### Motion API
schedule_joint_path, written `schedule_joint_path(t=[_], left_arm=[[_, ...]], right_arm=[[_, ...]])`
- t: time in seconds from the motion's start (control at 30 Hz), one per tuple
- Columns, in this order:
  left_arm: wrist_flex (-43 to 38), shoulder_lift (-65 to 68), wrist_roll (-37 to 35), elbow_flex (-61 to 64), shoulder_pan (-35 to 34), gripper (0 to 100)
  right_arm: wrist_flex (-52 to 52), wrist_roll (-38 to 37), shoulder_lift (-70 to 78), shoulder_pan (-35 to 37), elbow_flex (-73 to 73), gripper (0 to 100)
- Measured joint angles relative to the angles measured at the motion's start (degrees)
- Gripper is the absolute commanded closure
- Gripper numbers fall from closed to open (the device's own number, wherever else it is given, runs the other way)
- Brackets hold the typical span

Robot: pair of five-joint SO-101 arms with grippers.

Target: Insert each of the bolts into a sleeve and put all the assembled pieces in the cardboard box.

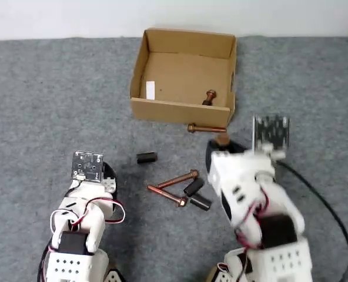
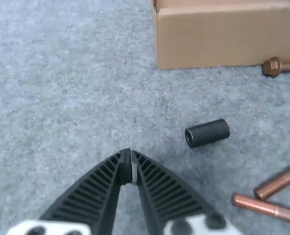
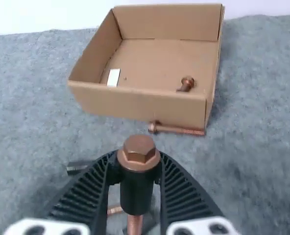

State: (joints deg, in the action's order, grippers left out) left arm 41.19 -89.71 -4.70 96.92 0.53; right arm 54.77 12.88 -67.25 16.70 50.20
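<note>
Lower left of the high view, my left end effector (image 2: 128,169) is sitting pressed together over the grey bench (image 1: 44,106). Moving right, a lone sleeve (image 1: 146,157) is lying left of centre. Then two bolts (image 1: 174,179) are forming a V beside two more sleeves (image 1: 193,187). Up top, the cardboard box (image 1: 140,64) is holding one assembled piece (image 1: 210,97), with another bolt (image 1: 207,128) lying just outside its front wall. At right, my right end effector (image 3: 137,160) is pinching a sleeved bolt (image 3: 136,188), head up.
</note>
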Motion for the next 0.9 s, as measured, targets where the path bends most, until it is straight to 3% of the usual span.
schedule_joint_path(t=[0.47,0.9], left_arm=[[0.1,0.3,0.1,0.0,0.0,100],[1.2,0.3,0.1,0.0,-0.4,100]], right_arm=[[-26.9,-1.8,46.5,-0.2,-25.3,99.1],[-29.5,-2.0,86.0,-0.2,-57.3,99.1]])
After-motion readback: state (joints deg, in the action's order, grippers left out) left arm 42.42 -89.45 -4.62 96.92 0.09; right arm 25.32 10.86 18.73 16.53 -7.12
